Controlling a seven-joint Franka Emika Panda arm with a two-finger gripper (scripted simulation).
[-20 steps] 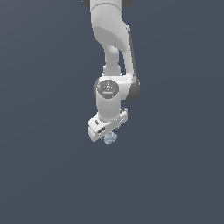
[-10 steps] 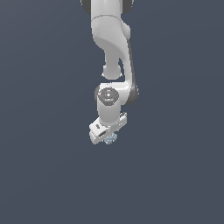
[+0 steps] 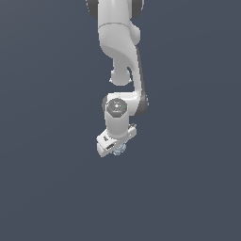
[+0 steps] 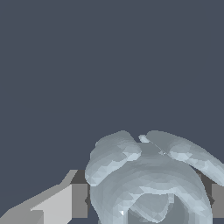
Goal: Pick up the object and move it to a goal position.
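Note:
The object [image 3: 119, 149] is a small, lumpy, pale blue-grey thing with a faceted surface. In the exterior view it shows just under my white gripper [image 3: 117, 148], mostly hidden by the hand. In the wrist view the object [image 4: 148, 179] fills the space between my two fingers [image 4: 78, 200], which press on its sides. The gripper is shut on it and it still rests on the plain dark grey surface.
The white arm [image 3: 120, 47] reaches down from the top of the exterior view. A plain dark grey surface [image 3: 47, 188] lies all around. No other thing shows.
The arm has moved the gripper a little downward, and the held object has stayed nearly in place. The grip has not changed.

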